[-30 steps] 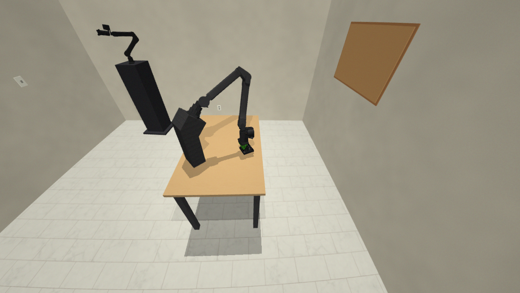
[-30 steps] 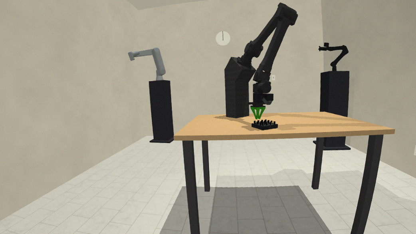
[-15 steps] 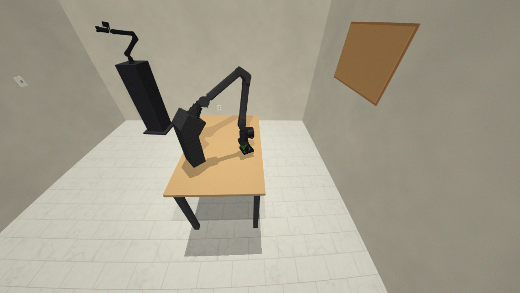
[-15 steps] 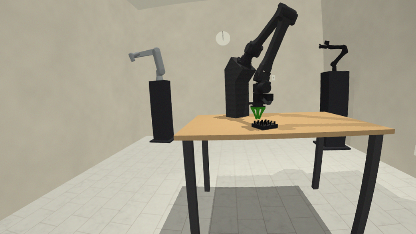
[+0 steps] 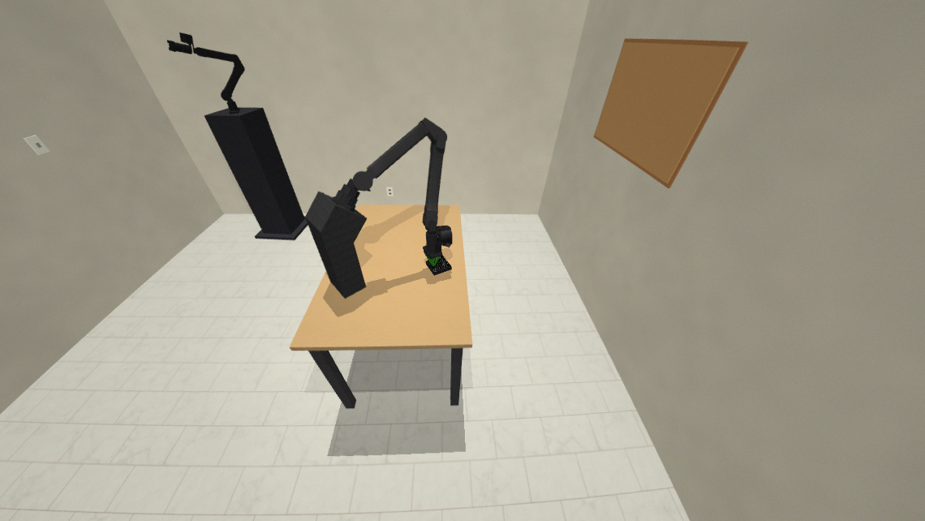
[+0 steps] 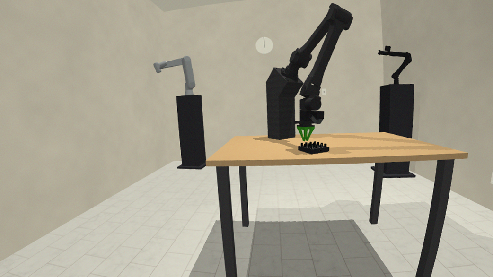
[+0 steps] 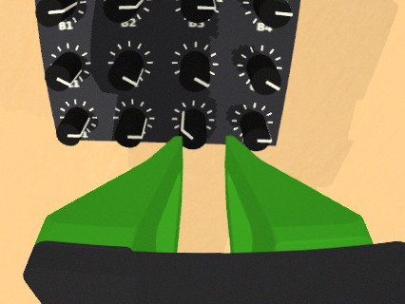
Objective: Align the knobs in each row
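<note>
The black knob box [image 5: 442, 269] [image 6: 314, 148] [image 7: 163, 18] stands on the wooden table [image 5: 388, 310] [image 6: 260, 151] [image 7: 344, 76], with four rows of four black knobs with white lines. In the wrist view the names B1 to B4 show at the top edge, and rows C and D lie below them. My green-fingered gripper [image 5: 435, 261] [image 6: 305, 138] [image 7: 203, 140] hangs just above the box's front edge, with its tips on either side of knob D3 [image 7: 193, 123]. The fingers stand a narrow gap apart, and only bare table shows between them. Knob D3's line points away from those of its row neighbours.
The arm's tall black base block [image 5: 339, 249] [image 6: 281, 109] stands on the table behind the box. Two black pedestals with small arms [image 6: 190, 129] [image 6: 396, 111] stand on the floor beside the table. The table's right edge runs close to the box in the top view.
</note>
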### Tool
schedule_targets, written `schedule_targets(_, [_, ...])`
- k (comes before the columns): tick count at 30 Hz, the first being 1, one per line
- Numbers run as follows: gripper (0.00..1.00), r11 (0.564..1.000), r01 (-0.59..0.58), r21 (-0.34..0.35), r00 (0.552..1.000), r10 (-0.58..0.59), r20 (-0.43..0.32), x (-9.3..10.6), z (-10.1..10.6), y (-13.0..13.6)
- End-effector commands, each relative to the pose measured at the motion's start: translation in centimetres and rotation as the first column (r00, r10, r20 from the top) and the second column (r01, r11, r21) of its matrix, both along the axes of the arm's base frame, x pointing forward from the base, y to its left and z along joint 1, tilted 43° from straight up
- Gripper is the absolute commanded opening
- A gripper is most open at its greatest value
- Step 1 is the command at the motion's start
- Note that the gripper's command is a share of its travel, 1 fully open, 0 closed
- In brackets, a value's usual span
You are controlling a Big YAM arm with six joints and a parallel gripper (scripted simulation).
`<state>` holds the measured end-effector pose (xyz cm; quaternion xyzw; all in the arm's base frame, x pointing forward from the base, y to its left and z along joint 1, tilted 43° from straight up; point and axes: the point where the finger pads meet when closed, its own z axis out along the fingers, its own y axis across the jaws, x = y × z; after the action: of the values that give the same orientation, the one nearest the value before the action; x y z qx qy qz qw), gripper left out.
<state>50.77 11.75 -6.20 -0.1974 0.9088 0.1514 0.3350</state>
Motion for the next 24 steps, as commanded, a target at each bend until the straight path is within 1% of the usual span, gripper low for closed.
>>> schedule_targets(1, [0.18, 1.0, 0.0, 0.006, 1.0, 0.0, 0.007, 0.4, -0.1, 0.5])
schedule_targets(6, [0.18, 1.0, 0.001, 0.005, 1.0, -0.001, 0.006, 0.3, -0.2, 0.4])
schedule_targets(14, [0.18, 1.0, 0.002, 0.003, 1.0, -0.002, -0.009, -0.6, -0.8, 0.1])
schedule_targets(24, [0.18, 1.0, 0.003, 0.003, 1.0, -0.003, -0.009, -0.7, -0.8, 0.1])
